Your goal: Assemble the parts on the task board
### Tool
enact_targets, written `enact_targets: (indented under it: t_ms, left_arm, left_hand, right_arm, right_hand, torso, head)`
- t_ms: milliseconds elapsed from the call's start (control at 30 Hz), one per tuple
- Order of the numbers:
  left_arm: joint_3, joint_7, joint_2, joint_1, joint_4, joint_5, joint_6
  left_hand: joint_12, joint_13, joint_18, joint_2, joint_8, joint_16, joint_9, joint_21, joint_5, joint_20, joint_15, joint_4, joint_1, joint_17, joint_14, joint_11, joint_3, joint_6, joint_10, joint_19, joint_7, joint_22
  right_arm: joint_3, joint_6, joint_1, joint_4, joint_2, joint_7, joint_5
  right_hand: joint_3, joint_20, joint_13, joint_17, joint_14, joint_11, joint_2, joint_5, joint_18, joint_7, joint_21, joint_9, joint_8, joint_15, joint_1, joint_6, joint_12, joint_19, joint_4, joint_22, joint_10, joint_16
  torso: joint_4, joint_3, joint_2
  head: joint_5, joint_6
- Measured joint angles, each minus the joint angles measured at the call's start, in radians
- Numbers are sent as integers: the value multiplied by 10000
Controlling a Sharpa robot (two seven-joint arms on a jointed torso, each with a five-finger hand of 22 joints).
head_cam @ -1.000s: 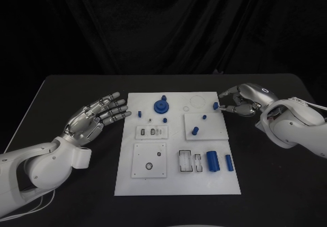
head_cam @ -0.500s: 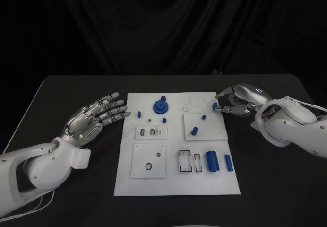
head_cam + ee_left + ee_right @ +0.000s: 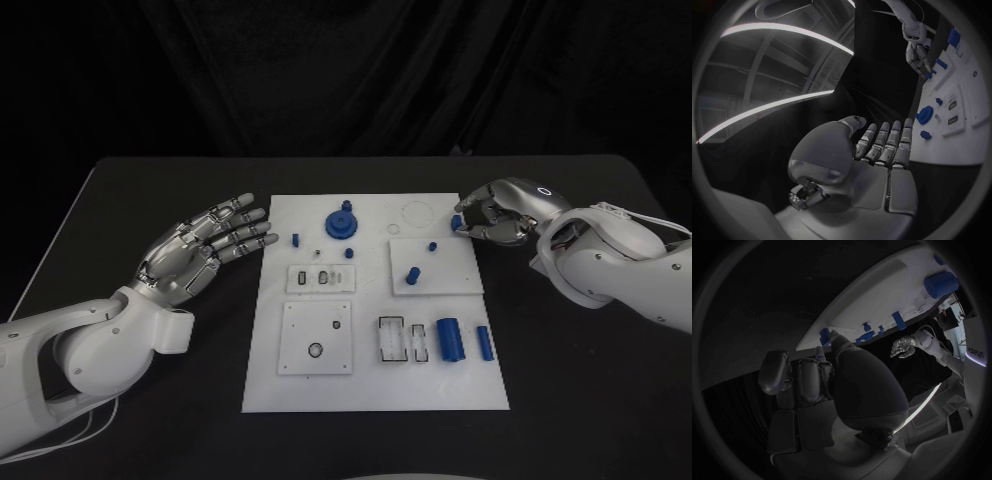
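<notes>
my right hand [image 3: 495, 214] sits curled at the task board's [image 3: 375, 385] far right edge, fingertips at a small blue part [image 3: 457, 222] there. left hand [image 3: 202, 246] hovers spread and empty off the left edge, so right's nearer.

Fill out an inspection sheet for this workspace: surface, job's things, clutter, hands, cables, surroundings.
Surface: black table, bare around the board.
Job's things: white task board in the middle of the table; blue gear-shaped part near its far edge; two blue cylinders lie side by side near its right edge; small blue pegs stand on a raised square plate.
Clutter: nothing seen.
Hands: left hand open, fingers spread, left of the board, holding nothing; right hand at the board's far right corner, fingers at a small blue part.
Cables: thin wires by the right arm's wrist.
Surroundings: black curtain behind the table.
</notes>
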Motion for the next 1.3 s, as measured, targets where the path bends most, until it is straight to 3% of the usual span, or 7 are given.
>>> enact_targets:
  t_ms: [1033, 1300]
  left_arm:
    - [0, 0, 79, 0, -122, 7, 81]
    - [-1, 0, 101, -1, -171, 7, 105]
  left_hand:
    - [-1, 0, 0, -40, 0, 0, -1, 0, 0, 0, 0, -29, -40, -3, 0, -1, 29, 0, -1, 0, 0, 0]
    - [-1, 0, -1, -40, 0, 0, -1, 0, 0, 0, 0, -29, -40, -3, 0, -1, 29, 0, -1, 0, 0, 0]
  right_arm:
    - [1, 150, -53, -271, 297, -83, -134]
    - [2, 109, -55, -286, 317, -56, -134]
  right_hand:
    - [-29, 0, 32, 11, -36, 0, -23, 50, 0, -21, -40, 140, 145, 36, 21, 232, 0, 0, 29, -7, 0, 0]
    - [107, 0, 141, 120, -36, 0, 222, 989, 1, -134, -40, 584, 507, 36, 136, 883, 56, 71, 32, 104, 0, 0]
  torso:
    - [-4, 6, 1]
    - [-3, 3, 0]
  head:
    - [35, -81]
    - [49, -102]
